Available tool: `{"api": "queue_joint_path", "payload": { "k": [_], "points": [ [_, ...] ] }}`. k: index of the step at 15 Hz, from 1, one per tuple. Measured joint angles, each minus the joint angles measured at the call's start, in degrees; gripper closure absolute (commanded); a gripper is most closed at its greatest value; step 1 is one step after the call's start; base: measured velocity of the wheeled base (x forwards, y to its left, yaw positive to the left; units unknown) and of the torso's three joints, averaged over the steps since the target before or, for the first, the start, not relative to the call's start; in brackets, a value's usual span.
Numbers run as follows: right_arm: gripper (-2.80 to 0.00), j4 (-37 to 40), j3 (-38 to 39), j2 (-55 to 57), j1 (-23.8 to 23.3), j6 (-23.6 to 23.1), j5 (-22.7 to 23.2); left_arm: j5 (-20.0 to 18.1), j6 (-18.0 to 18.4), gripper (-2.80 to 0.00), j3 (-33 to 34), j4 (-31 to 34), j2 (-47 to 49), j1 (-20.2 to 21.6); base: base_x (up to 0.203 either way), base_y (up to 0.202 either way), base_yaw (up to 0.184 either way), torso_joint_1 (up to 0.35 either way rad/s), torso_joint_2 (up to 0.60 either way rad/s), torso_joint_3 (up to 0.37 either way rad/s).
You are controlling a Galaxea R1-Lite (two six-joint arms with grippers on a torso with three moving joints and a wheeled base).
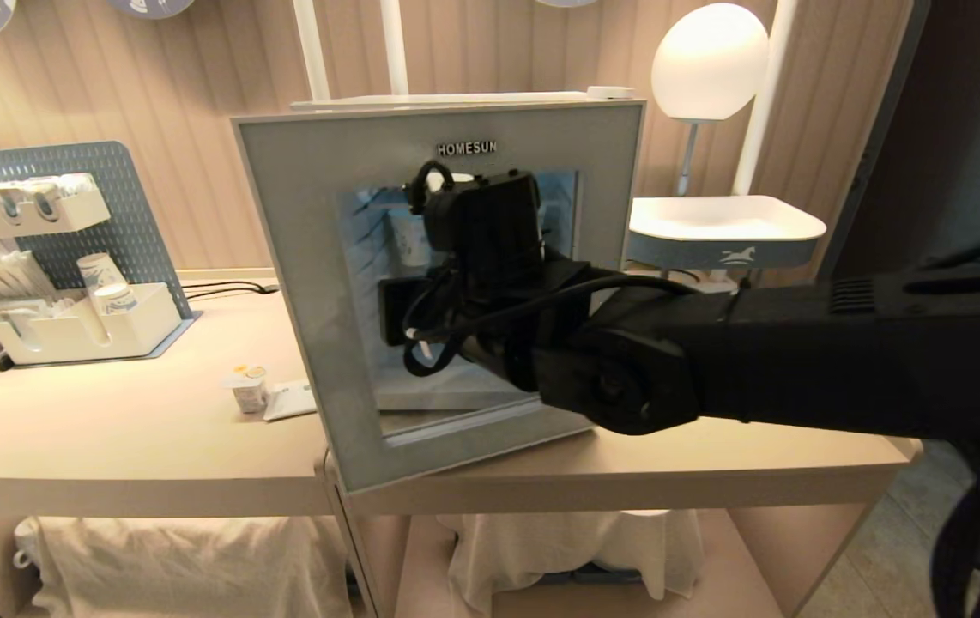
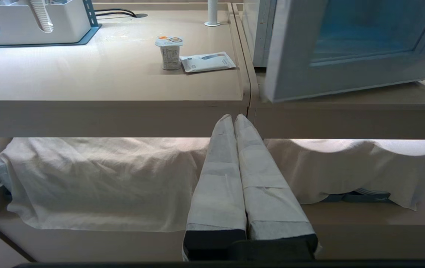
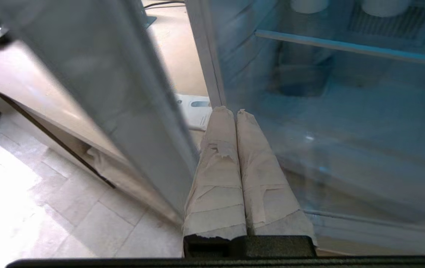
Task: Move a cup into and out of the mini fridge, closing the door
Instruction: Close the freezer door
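The left gripper (image 2: 233,118) hangs low before the counter's (image 2: 108,85) front edge, its cloth-wrapped fingers pressed together around nothing, with white draped cloth (image 2: 97,178) on the shelf beyond. The right gripper (image 3: 234,111) is in front of the door's (image 1: 318,283) glass, taped fingers likewise pressed together and empty. The door, a flat pale grey frame around dark glass, stands ajar. A small white food tub with an orange-marked lid, sits on the smooth beige counter just beside a flat white packet (image 1: 288,400), left of the boxy mini fridge (image 1: 456,101).
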Motion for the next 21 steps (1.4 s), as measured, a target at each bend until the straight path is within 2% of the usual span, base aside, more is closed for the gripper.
{"api": "queue_joint_path", "payload": {
  "k": [2, 5, 9, 12, 15, 18, 21],
  "points": [
    [0.0, -0.4, -3.9, 4.3, 0.0, -3.2, 0.4, 0.0, 0.0, 0.0, 0.0, 0.0, 0.0, 0.0, 0.0, 0.0, 0.0, 0.0, 0.0, 0.0],
    [0.0, -3.5, -5.3, 7.8, -1.4, -7.3, 1.5, 0.0, -0.1, 0.0, 0.0, 0.0, 0.0, 0.0, 0.0, 0.0, 0.0, 0.0, 0.0, 0.0],
    [0.0, -8.9, -5.5, 10.3, -6.9, -9.7, 1.6, 0.0, -0.1, 0.0, 0.0, 0.0, 0.0, 0.0, 0.0, 0.0, 0.0, 0.0, 0.0, 0.0],
    [0.0, -10.0, -5.5, 11.3, -11.1, -10.3, 3.5, 0.0, -0.1, 0.0, 0.0, 0.0, 0.0, -0.1, 0.0, 0.0, 0.0, 0.0, 0.0, 0.0],
    [0.0, -10.3, -5.4, 11.3, -12.9, -10.0, 3.4, 0.0, -0.1, 0.0, 0.0, 0.0, 0.0, 0.0, 0.0, 0.0, 0.0, 0.0, 0.0, 0.0],
    [0.0, -10.6, -3.0, 8.0, -13.8, -9.8, 1.0, 0.0, -0.1, 0.0, 0.0, 0.0, 0.0, 0.0, 0.0, 0.0, 0.0, 0.0, 0.0, 0.0],
    [0.0, -12.3, 6.2, -1.3, -16.2, -9.9, -2.1, 0.0, -0.1, 0.0, 0.0, 0.0, 0.0, 0.0, 0.0, 0.0, 0.0, 0.0, 0.0, 0.0]
  ]
}}
